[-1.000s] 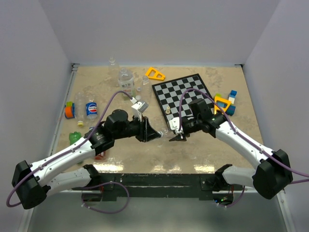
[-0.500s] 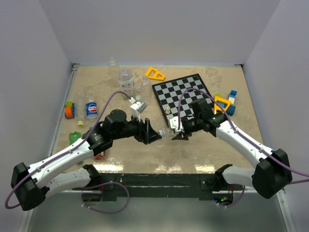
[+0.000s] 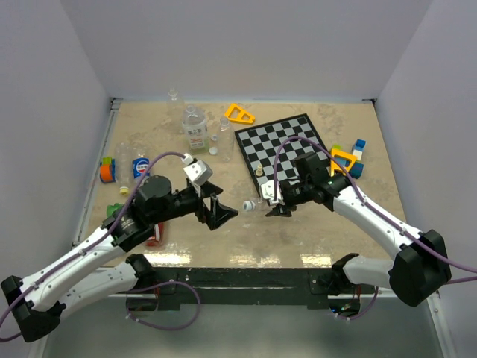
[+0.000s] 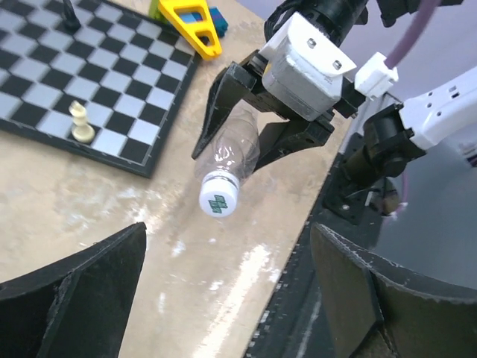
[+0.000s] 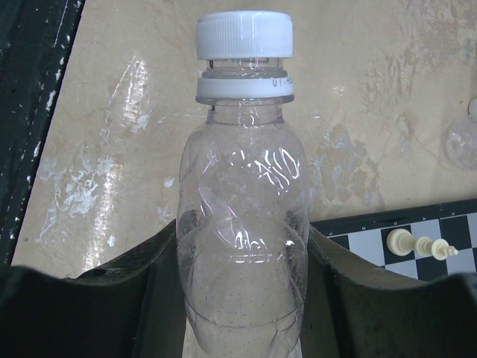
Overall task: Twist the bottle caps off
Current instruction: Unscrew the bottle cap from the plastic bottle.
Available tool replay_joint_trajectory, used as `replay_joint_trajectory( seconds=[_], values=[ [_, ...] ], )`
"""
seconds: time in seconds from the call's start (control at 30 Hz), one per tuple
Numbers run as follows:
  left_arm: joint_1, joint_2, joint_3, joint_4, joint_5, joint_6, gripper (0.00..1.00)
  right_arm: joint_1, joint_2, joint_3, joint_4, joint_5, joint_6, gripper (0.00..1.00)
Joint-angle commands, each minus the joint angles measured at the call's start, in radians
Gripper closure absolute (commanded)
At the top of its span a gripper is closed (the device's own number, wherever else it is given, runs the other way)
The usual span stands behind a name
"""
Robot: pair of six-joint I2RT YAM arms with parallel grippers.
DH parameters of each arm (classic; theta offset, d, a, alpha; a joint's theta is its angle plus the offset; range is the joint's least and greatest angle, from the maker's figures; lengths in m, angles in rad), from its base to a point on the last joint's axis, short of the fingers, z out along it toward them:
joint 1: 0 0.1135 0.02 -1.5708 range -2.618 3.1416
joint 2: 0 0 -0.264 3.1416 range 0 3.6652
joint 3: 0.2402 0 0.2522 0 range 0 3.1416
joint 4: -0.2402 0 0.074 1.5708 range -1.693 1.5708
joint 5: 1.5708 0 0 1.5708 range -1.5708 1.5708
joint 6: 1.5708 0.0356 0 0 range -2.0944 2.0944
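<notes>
My right gripper is shut on a clear unlabelled bottle and holds it lying level above the table, neck pointing left. Its white bottle cap sits on the neck. In the right wrist view the bottle fills the space between the fingers, and the cap stands slightly raised above the neck ring. My left gripper is open a short way left of the cap, touching nothing. The left wrist view shows the cap end-on with a green mark, ahead of the wide-spread fingers.
A chessboard with a small pale piece lies just behind the bottle. More bottles stand at the back left and lie at the far left. A yellow triangle and coloured blocks lie around the board.
My left gripper has opened off the cap and drawn back to the left. The right gripper and its bottle have barely moved.
</notes>
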Motion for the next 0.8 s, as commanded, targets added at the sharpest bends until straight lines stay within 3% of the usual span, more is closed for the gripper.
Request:
replay_joint_trajectory(
  seconds=[0.0,0.37,0.77],
  values=[
    [0.001,-0.059,0.037,0.005,-0.025,0.244,0.05,0.0,-0.004,0.013,-0.004,-0.004,-0.009,0.85],
    [0.003,-0.13,-0.087,0.143,0.142,0.73,0.05,-0.002,0.0,0.013,-0.004,-0.002,-0.011,0.85],
    [0.0,-0.015,-0.168,0.189,0.265,0.968,0.05,-0.002,0.003,0.013,-0.004,-0.002,-0.011,0.85]
  ],
)
